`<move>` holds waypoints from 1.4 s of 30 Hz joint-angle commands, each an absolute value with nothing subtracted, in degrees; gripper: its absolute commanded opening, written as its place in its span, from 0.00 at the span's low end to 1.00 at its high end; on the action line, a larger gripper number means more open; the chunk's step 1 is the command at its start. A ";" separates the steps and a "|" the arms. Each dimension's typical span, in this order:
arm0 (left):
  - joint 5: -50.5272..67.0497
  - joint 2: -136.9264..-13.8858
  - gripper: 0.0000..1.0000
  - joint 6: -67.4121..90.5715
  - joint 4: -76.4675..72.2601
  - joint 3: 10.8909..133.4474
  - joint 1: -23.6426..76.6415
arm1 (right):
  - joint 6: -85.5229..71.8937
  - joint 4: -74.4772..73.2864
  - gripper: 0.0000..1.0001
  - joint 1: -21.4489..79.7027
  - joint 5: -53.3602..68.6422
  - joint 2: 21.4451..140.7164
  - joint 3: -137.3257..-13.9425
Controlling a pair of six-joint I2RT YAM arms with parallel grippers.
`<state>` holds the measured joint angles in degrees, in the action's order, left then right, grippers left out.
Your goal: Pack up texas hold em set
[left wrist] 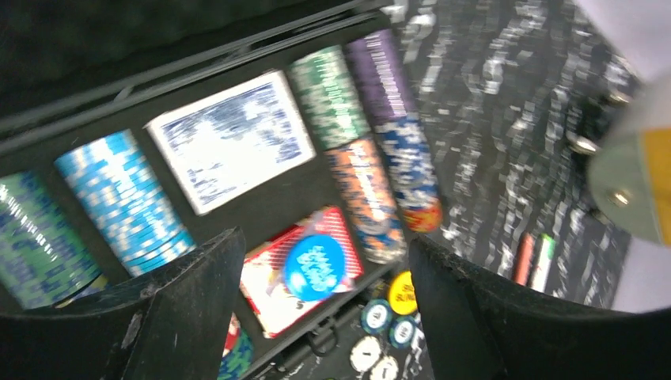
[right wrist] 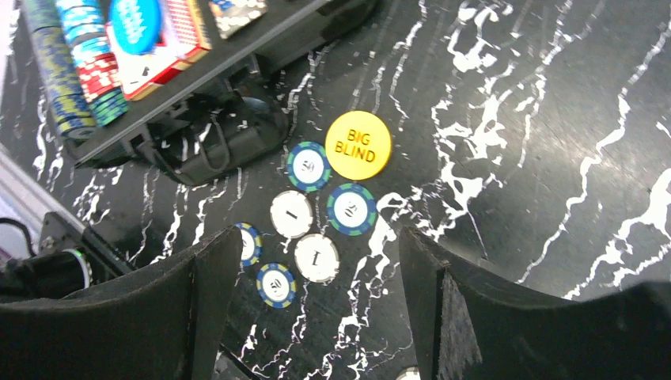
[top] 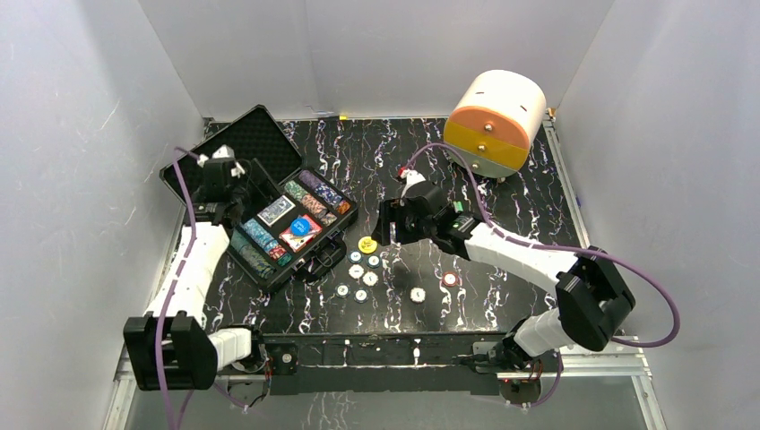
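The black case [top: 315, 248] lies open at the left, its foam lid [top: 240, 141] tilted back. Its compartments hold rows of chips [left wrist: 126, 202], a blue-backed deck [left wrist: 229, 138] and a red-backed deck [left wrist: 269, 297] with a blue round button [left wrist: 316, 265] on it. A yellow "BIG BLIND" button [right wrist: 358, 145] and several loose chips [right wrist: 316, 257] lie on the table by the case's front, also in the top view [top: 362, 273]. My left gripper [top: 235, 175] hovers open and empty over the case [left wrist: 324, 245]. My right gripper [top: 384, 227] hovers open and empty above the loose chips [right wrist: 316, 237].
A big orange-and-white cylinder [top: 497, 121] stands at the back right. Two more chips [top: 418, 294] lie further right on the black marbled table [top: 502, 197]. A red and a green pen [left wrist: 532, 260] lie near the table's middle. White walls enclose the table.
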<state>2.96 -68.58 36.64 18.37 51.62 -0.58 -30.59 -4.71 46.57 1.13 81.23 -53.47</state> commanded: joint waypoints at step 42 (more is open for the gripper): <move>-2.82 -105.73 0.78 28.06 28.39 72.69 42.27 | -47.70 -9.83 0.73 26.39 -5.32 69.86 -39.20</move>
<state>-3.84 -104.73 28.97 26.26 71.00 42.09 -47.42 -12.51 26.63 -5.80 70.02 -38.13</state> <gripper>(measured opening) 0.802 0.736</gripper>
